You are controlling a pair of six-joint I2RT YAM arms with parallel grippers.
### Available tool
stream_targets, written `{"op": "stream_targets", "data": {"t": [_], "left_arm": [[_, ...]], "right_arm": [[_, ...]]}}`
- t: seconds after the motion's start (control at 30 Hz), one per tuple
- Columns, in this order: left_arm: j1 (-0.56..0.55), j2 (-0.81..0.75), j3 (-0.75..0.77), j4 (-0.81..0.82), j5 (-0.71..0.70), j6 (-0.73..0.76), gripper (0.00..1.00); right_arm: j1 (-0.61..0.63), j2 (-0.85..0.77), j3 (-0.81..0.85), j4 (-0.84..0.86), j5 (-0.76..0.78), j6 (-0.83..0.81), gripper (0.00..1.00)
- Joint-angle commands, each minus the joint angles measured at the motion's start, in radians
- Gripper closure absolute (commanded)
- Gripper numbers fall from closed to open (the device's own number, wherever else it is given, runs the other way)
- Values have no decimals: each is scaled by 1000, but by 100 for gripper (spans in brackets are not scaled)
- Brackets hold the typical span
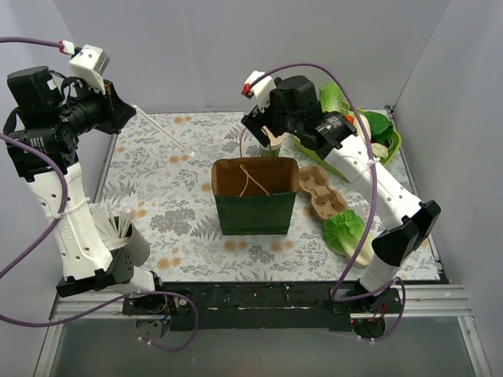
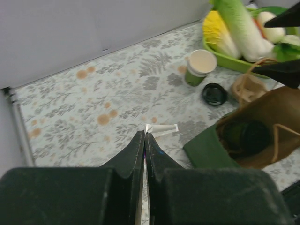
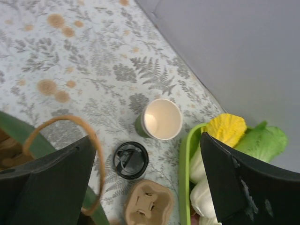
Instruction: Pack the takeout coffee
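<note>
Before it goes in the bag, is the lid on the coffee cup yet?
Off. The cup stands upright, mouth open; the black lid lies flat beside it.

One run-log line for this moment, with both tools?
left tool: shut on white stick | right tool: open over cup | cup: uncovered | lid: beside cup | bag: open

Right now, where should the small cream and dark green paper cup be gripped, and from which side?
Grip the cream and green paper cup by its upper wall, from above: it stands upright and unlidded. The flat black plastic lid and green tray sit close beside it, so sideways approaches look tighter.
</note>
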Motion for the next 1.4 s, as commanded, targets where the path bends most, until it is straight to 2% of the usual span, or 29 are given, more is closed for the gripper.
{"op": "stream_targets", "data": {"t": [0.0,0.23,0.37,0.53,0.67,0.87,1.03,1.17,1.2,1.23,1.33,1.37], "left_arm": [[-8,-41,-59,155,338,-157,100],[-11,-7,-35,258,522,-279,100],[-14,-18,-64,324,537,-319,100],[-35,-7,-122,292,498,-278,100],[-67,-19,-235,376,420,-293,100],[-141,33,-271,408,333,-293,100],[-190,66,-306,436,280,-287,100],[-193,73,-323,428,291,-254,99],[-193,70,-328,430,296,-250,82],[-193,62,-326,430,306,-247,71],[-187,19,-343,466,335,-247,40],[-186,2,-373,524,346,-261,36]], "right_arm": [[-51,-9,77,92,120,-11,2],[-75,-63,-2,128,169,-39,2],[-91,-75,-18,138,177,-42,2],[-98,-74,-18,123,134,-33,2],[-98,-72,-21,111,97,-25,2],[-98,-69,-26,73,1,-10,2],[-98,-81,-38,69,-12,-13,2],[-98,-89,-36,68,-16,-21,2],[-98,-94,-36,66,-16,-22,2],[-99,-95,-36,63,-21,-22,2],[-98,-104,-39,51,-65,-24,2],[-98,-107,-41,42,-102,-27,2]]}}
